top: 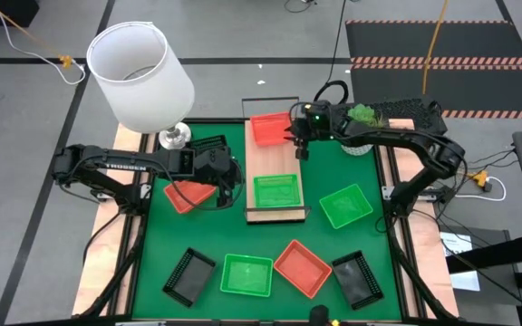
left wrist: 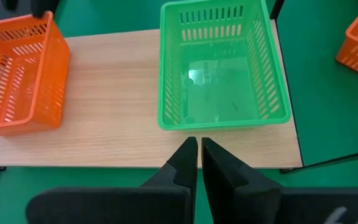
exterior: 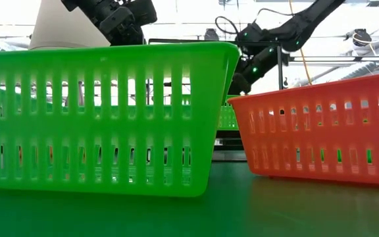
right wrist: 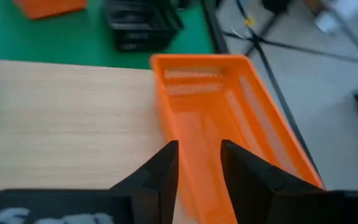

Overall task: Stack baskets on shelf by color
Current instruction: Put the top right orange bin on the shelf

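Observation:
The light-wood shelf (top: 275,161) lies on the green mat. An orange basket (top: 268,129) stands flat on its far end, and a green basket (top: 276,192) stands on its near end. My right gripper (right wrist: 199,146) is open just over the orange basket (right wrist: 229,118), both fingers at the basket's right side and clear of it. My left gripper (left wrist: 197,146) hangs shut beside the shelf's left edge, pointing at the green basket (left wrist: 219,65) and holding nothing.
Loose on the mat lie an orange basket (top: 188,193) under my left arm, a green one (top: 345,206), a black one (top: 208,145), and along the near edge black (top: 188,276), green (top: 246,274), orange (top: 302,267) and black (top: 358,276). A white lamp (top: 143,77) stands far left.

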